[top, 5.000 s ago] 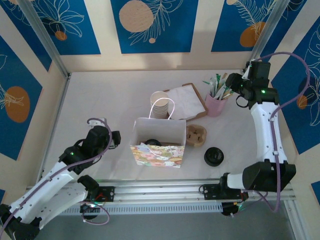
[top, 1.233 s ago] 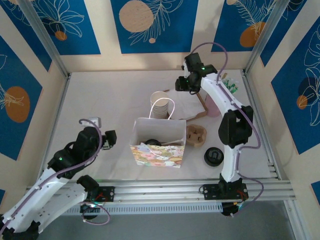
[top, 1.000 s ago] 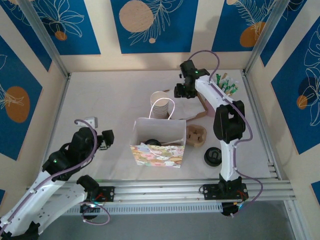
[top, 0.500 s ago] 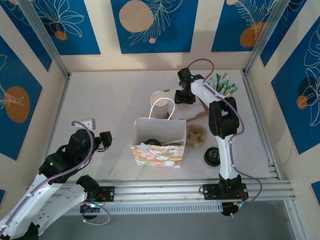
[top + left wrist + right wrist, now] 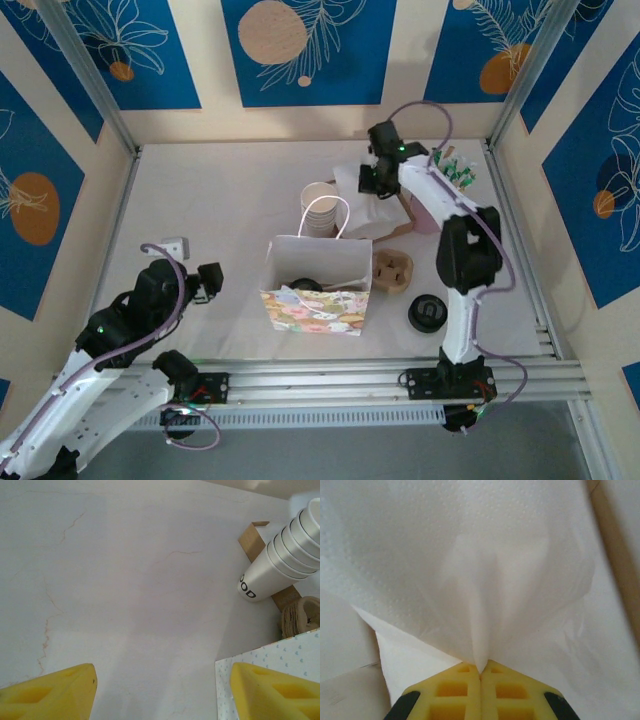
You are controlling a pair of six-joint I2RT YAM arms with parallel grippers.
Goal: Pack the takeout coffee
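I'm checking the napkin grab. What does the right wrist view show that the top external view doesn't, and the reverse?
Right wrist: the right end effector up close, its yellow fingers pressed together on a pinched fold of the white napkin, with the embossed texture visible. Top external: where this happens, well behind the paper bag, and the cup carrier lying to the right of the bag. Both: the napkin at the right end effector.

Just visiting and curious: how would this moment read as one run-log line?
right jaws: shut on paper napkin | left jaws: open, over table | gift bag: upright
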